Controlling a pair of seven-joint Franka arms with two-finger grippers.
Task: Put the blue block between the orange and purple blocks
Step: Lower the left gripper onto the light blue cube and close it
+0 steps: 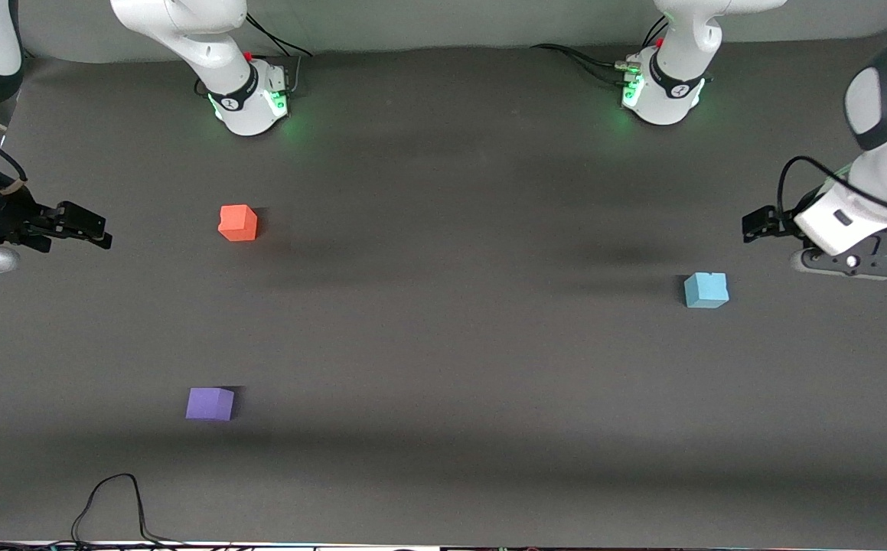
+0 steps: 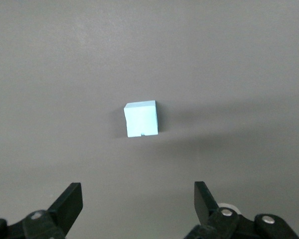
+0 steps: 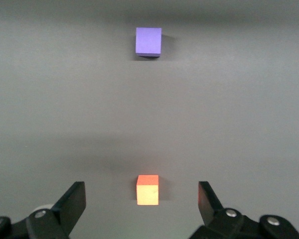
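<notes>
Front view: dark grey table (image 1: 443,344), three scattered blocks

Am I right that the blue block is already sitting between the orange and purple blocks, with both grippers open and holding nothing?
Not quite: the blue block lies alone toward the left arm's end of the table, away from the orange block and purple block, as the front view shows. The rest holds: the left gripper and right gripper are open and hold nothing.
</notes>
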